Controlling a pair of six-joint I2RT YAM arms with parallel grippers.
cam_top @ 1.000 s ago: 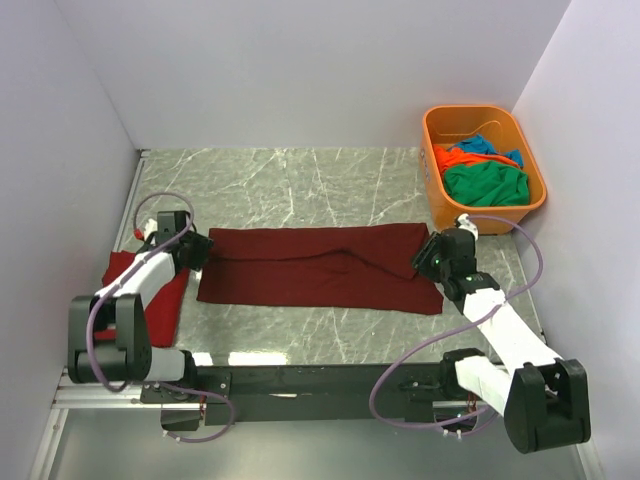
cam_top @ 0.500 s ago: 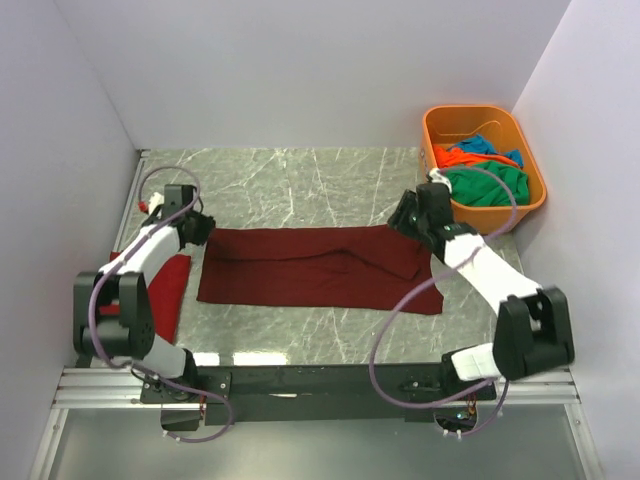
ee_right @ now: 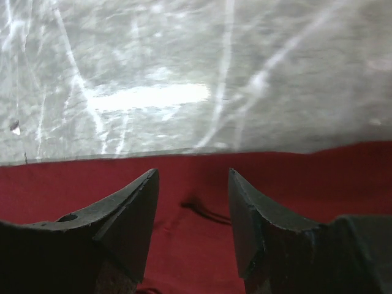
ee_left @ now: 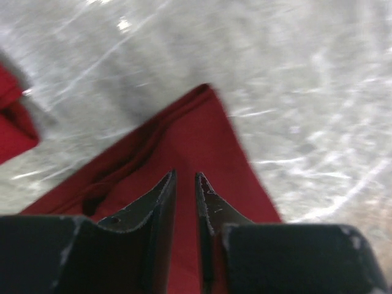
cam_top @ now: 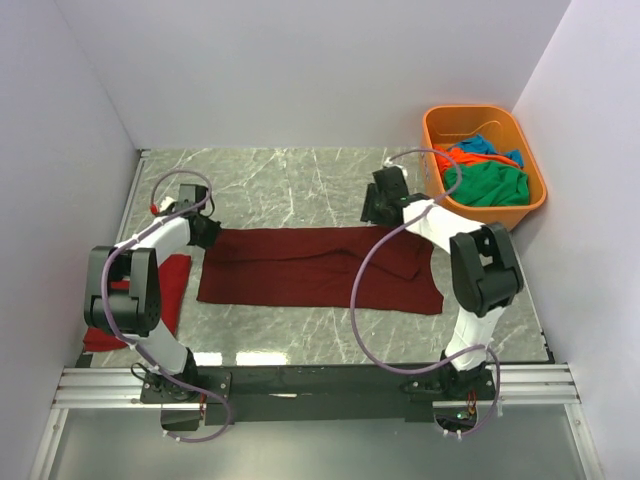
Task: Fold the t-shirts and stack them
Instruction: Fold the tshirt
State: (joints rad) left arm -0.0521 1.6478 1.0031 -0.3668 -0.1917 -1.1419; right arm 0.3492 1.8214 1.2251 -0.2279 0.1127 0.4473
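Between the left fingers [ee_left: 160, 205] is only a thin gap, and I cannot tell if they pinch any cloth. They belong to the left gripper [ee_left: 185, 176], which sits at the far left corner of the dark red shirt [cam_top: 320, 268]. On the right gripper [ee_right: 192, 173] the fingers are wide apart with nothing between them, right at the shirt's far edge, toward its right end. That shirt lies flat in a long strip across the table [cam_top: 290, 180]. A bright red shirt [cam_top: 172, 275] lies just beside its left end, and more shirts [cam_top: 486, 185] wait in the orange tub [cam_top: 470, 110]. I think the step is folding the dark red shirt. Next, both grippers need to grab the far edge and bring it over to the near edge
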